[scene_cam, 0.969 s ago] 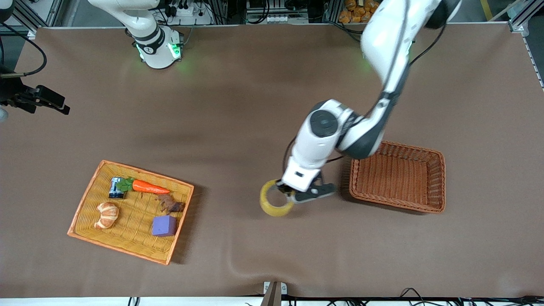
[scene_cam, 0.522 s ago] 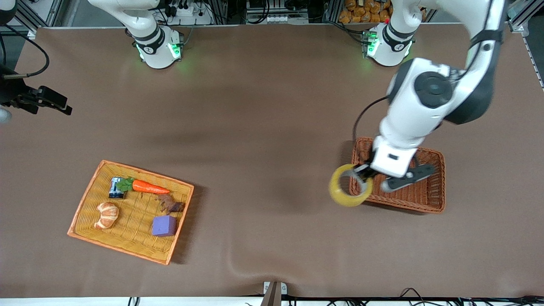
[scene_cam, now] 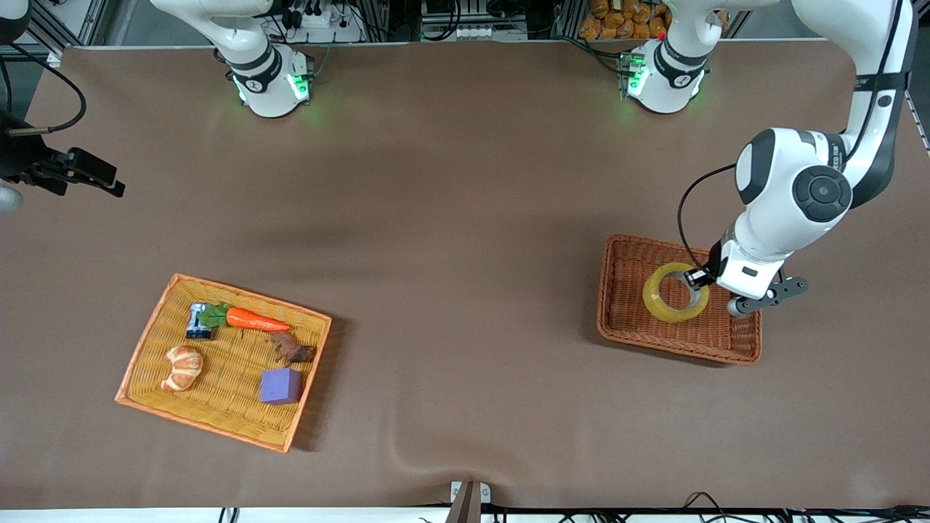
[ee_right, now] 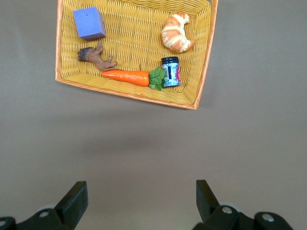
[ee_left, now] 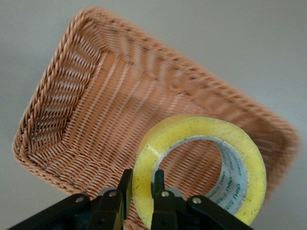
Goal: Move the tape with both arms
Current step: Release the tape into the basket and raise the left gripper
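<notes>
The left gripper (scene_cam: 699, 282) hangs over the brown wicker basket (scene_cam: 741, 347), its fingers (ee_left: 160, 203) pinched on the wall of the tape (scene_cam: 676, 292), one inside the ring and one outside. The tape is a yellowish roll held up in the air above the basket's floor; its grey-white core (ee_left: 230, 167) carries small printed writing that reads "deli". The right gripper (ee_right: 139, 203) waits high above bare table toward the right arm's end, its fingers spread wide apart with nothing between them. Also toward that end of the table from the brown basket sits a yellow tray (scene_cam: 145, 341) holding a carrot (scene_cam: 251, 319), a small dark jar (scene_cam: 198, 321) with a printed label too small to read, a croissant (scene_cam: 182, 367), a brown animal figure (scene_cam: 292, 350) and a purple cube (scene_cam: 281, 386).
</notes>
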Controlling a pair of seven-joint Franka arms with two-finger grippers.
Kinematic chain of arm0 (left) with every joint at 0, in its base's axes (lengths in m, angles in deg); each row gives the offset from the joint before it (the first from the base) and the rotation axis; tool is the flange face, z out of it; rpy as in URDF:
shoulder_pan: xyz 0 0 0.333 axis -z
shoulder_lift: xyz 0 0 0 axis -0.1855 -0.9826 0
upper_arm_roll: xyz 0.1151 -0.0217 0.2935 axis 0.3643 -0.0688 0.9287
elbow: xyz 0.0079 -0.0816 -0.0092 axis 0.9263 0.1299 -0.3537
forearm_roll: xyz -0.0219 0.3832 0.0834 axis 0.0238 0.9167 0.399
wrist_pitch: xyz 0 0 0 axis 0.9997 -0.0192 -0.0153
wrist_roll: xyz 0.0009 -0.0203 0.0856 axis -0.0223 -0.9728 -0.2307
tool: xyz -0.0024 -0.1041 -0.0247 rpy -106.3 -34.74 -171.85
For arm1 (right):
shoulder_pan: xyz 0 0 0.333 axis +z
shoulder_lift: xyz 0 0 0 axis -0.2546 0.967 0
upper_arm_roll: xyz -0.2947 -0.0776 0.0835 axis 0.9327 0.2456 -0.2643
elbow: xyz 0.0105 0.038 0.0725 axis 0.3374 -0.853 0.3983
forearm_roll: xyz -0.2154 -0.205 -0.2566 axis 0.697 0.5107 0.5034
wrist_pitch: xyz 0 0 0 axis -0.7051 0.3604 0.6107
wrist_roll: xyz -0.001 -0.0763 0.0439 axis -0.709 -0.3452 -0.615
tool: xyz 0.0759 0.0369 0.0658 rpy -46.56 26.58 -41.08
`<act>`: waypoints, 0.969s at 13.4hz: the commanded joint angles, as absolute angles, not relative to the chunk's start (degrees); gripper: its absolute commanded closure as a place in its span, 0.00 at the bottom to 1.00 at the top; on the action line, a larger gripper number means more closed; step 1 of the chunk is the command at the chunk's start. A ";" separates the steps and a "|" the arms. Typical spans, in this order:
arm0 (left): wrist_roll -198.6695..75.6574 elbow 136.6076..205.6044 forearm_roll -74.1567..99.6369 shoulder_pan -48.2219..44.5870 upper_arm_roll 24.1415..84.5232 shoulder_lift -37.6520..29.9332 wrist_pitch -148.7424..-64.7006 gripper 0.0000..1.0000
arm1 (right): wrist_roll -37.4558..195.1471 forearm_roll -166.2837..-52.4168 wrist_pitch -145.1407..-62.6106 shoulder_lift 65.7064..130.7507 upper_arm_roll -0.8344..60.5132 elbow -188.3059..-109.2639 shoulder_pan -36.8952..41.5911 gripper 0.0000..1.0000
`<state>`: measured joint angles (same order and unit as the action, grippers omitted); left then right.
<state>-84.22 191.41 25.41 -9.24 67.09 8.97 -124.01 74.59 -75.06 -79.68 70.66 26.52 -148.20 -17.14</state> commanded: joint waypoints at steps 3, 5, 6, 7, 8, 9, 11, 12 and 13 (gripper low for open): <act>-83.88 195.68 26.57 -11.48 66.24 8.85 -130.18 0.00 | 75.57 -75.67 -78.70 71.42 26.32 -147.67 -17.91 0.00; -83.36 193.92 26.74 -11.66 66.07 11.46 -127.31 0.00 | 77.85 -75.67 -78.34 71.69 26.50 -148.02 -18.35 0.00; -81.27 190.17 26.74 -11.31 66.07 13.04 -120.50 0.00 | 78.03 -75.67 -78.43 71.69 26.50 -148.02 -18.61 0.00; -80.38 183.70 26.74 -11.05 65.89 13.15 -111.38 0.00 | 78.03 -75.67 -78.34 71.69 26.50 -148.02 -18.53 0.00; -79.32 176.15 26.74 -11.04 65.54 12.80 -101.37 0.00 | 78.03 -75.67 -78.34 71.69 26.50 -148.11 -18.44 0.00; -77.22 170.42 26.65 -11.13 65.45 12.71 -94.39 0.00 | 78.03 -75.67 -78.34 71.78 26.50 -148.11 -18.35 0.00; -73.62 163.09 26.04 -11.57 65.54 13.06 -87.85 0.00 | 78.03 -75.67 -78.34 71.69 26.50 -148.11 -18.27 0.00; -71.25 162.11 25.95 -11.66 65.36 13.93 -85.82 0.00 | 78.03 -75.67 -78.34 71.69 26.50 -148.11 -18.27 0.00; -69.14 161.75 25.95 -11.66 65.45 16.03 -85.54 0.00 | 78.03 -75.67 -78.34 71.69 26.50 -148.11 -18.27 0.00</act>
<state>-72.86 164.02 25.41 -10.92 66.06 15.27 -87.81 77.09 -75.06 -78.96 71.65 27.14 -148.48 -17.25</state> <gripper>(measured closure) 0.000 0.000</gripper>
